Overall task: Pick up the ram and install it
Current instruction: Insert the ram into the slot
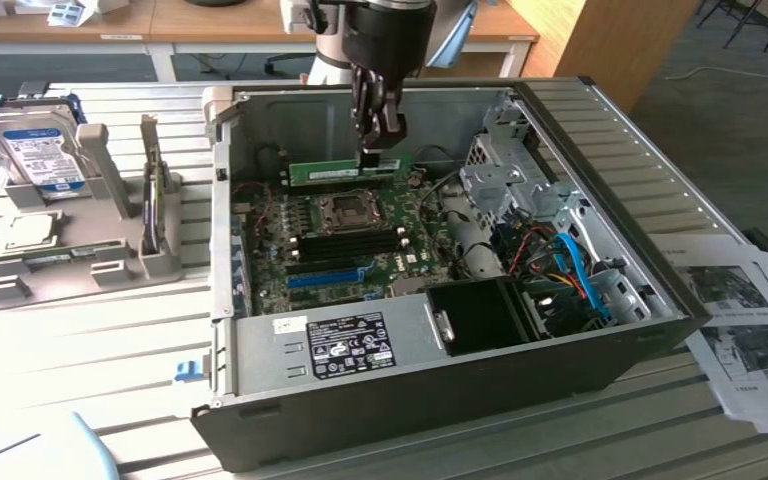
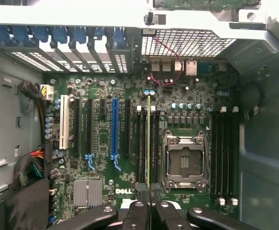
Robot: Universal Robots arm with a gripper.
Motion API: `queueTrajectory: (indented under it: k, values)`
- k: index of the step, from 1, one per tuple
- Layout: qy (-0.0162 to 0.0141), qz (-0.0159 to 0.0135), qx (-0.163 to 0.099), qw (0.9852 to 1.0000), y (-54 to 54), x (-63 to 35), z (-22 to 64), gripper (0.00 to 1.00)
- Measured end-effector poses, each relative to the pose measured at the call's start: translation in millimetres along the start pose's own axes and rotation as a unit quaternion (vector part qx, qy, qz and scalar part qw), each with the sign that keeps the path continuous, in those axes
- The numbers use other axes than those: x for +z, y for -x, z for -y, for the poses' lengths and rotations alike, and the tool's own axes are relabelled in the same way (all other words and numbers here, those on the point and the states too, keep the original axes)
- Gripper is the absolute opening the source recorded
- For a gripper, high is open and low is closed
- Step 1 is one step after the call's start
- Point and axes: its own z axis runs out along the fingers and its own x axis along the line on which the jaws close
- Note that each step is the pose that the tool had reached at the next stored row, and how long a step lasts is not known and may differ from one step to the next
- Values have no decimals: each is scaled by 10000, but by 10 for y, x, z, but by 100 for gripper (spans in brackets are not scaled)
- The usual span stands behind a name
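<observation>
Nearest you in the exterior view is the dark side wall of the open computer case (image 1: 424, 400), which lies on the slatted desk (image 1: 91, 330). Printed sheets (image 1: 744, 320) lie just beside it at the exterior view's right. Just inside that wall you see the silver power supply (image 1: 344, 345) with its black label. Beyond it is the green motherboard (image 1: 344, 245), with a blue slot strip (image 1: 324, 277) and the bare processor socket (image 1: 351, 208).

Above the far part of the board, your gripper (image 1: 381, 140) hangs straight down, its fingers pinched narrowly on the ram (image 1: 351, 170). The stick is level and long-side down, inside the case and just past the socket.

From the wrist, the ram (image 2: 149, 143) shows edge-on as a thin green line running out from the gripper (image 2: 149, 203). It lines up with the black memory slots (image 2: 141, 143) between the socket (image 2: 184, 160) and the blue strip (image 2: 114, 129). You cannot tell whether it touches a slot.

Farther off at the exterior view's left, a hard drive (image 1: 40, 150) stands upright in a grey holder (image 1: 91, 250).
</observation>
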Motion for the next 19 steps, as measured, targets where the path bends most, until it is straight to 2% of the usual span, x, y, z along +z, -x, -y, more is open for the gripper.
queueTrajectory:
  k: [19]
  values:
    - [0,0,0,10000,-2,152,5,11]
